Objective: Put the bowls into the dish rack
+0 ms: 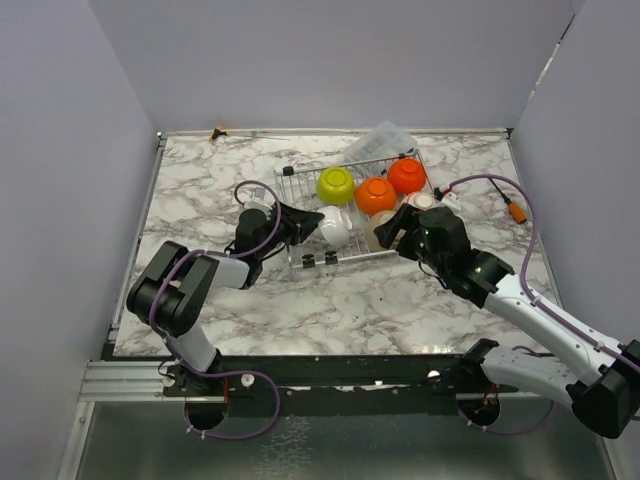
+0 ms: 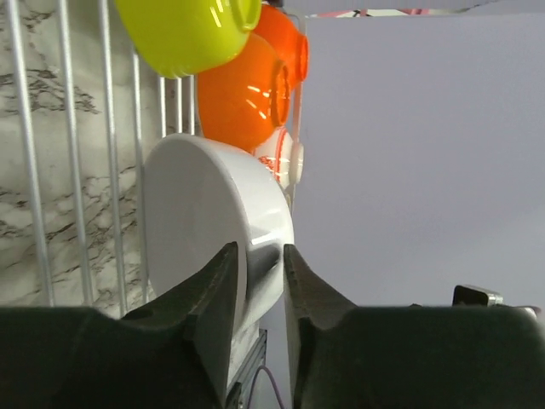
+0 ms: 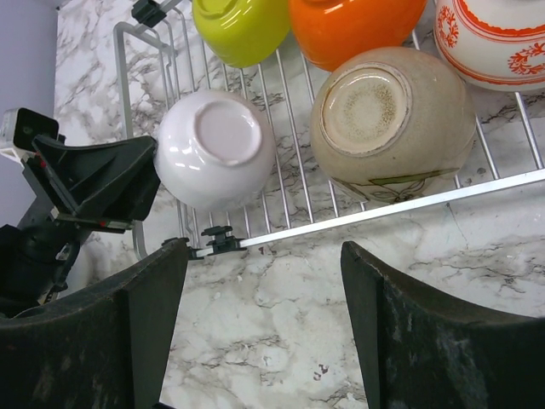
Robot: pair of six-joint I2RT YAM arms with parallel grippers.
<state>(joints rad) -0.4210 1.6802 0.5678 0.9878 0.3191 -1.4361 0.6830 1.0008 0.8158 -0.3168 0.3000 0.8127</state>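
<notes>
The dish rack [image 1: 300,200] lies mid-table. On it are a lime-yellow bowl [image 1: 336,185], two orange bowls [image 1: 376,196] [image 1: 407,175], a white red-patterned bowl [image 1: 425,200], an upside-down beige bowl [image 3: 392,123] and a white bowl [image 1: 335,228]. My left gripper [image 2: 260,260] is shut on the white bowl's [image 2: 196,213] rim at the rack's near left. My right gripper [image 3: 264,256] is open and empty, above the marble just in front of the rack's near edge [image 3: 383,209]. A second white bowl and a dark brown one are out of view.
A clear plastic bag [image 1: 380,140] lies behind the rack. An orange-handled screwdriver [image 1: 517,212] lies at the right. A small yellow object [image 1: 217,132] sits at the back edge. Grey walls close in the left, right and back.
</notes>
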